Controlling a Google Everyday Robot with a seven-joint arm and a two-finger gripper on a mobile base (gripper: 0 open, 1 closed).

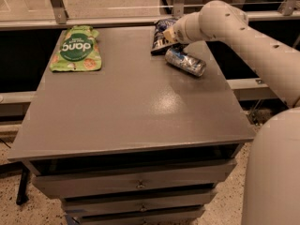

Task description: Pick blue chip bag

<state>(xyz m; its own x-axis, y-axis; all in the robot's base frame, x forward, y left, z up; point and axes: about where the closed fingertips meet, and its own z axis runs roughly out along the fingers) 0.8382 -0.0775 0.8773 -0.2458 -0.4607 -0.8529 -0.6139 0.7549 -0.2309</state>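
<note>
tool [170,33] is over the far right part of the table [126,111], on the end of the white arm [253,41] that reaches in from the right. blue chip bag [159,36] is right at the tool's tip, on its left; can't tell if they touch. crushed can [186,62] lies just on the near side of the tool, beside the bag. green pouch [75,50] lies flat, well left of the tool. drawers [140,184] sit under the table, well below the tool.
</note>
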